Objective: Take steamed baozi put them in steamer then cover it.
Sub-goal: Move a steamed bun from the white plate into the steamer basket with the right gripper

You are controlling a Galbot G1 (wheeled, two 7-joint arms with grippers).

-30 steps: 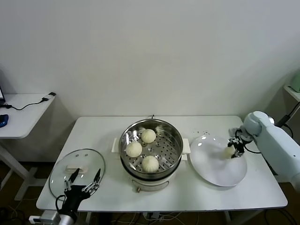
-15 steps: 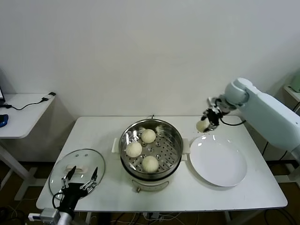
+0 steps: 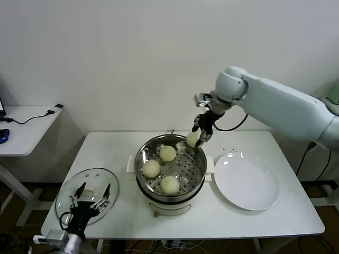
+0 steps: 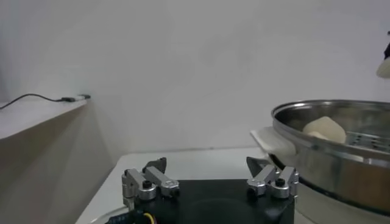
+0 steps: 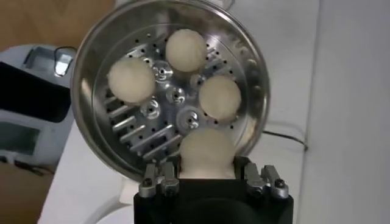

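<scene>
The steel steamer (image 3: 198,153) stands at the table's middle with three cream baozi on its perforated tray: one at the back (image 3: 168,153), one at the left (image 3: 151,168), one at the front (image 3: 170,184). My right gripper (image 3: 197,136) is shut on the fourth baozi (image 3: 193,138) and holds it above the steamer's back right rim. In the right wrist view this baozi (image 5: 206,152) sits between the fingers, over the pot (image 5: 91,67). The glass cover (image 3: 66,193) with its white handle lies at the table's front left. My left gripper (image 3: 92,197) is open well above the cover.
An empty white plate (image 3: 246,181) lies right of the steamer. A side table (image 3: 21,127) with cables stands at the far left. The steamer's rim and one baozi (image 4: 325,128) show in the left wrist view.
My right gripper has carried the baozi from the plate up and leftward to above the steamer's back right rim. The left gripper has barely shifted over the cover.
</scene>
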